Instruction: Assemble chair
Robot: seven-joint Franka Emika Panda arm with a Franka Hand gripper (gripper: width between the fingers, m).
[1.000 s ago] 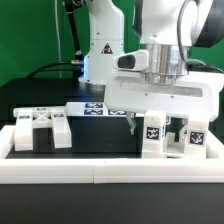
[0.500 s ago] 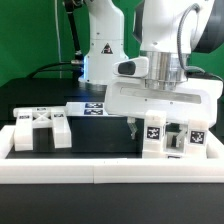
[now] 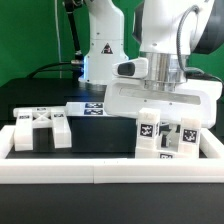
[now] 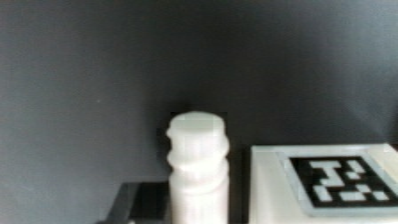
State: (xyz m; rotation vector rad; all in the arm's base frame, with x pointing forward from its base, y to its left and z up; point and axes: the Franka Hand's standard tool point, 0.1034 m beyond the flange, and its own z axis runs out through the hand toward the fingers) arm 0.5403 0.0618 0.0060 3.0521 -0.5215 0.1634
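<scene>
My gripper [image 3: 167, 127] is down among the white chair parts at the exterior view's right, mostly hidden under the wide white hand. In the wrist view a rounded white chair leg [image 4: 199, 160] stands between my dark fingers [image 4: 240, 200], and my gripper [image 4: 196, 205] is shut on it. A tagged white part [image 4: 338, 180] lies right beside the leg. Two tagged upright parts [image 3: 148, 133] [image 3: 190, 138] flank the hand. The two-legged chair frame [image 3: 40, 128] sits at the exterior view's left.
A long white border rail [image 3: 110, 170] runs along the front, with side walls at both ends. The marker board [image 3: 95, 108] lies behind the black table area, in front of the arm's base [image 3: 105, 50]. Green backdrop behind.
The jaws went from wide open to shut on the leg. The tagged part nearer the middle shifted slightly toward the exterior view's left.
</scene>
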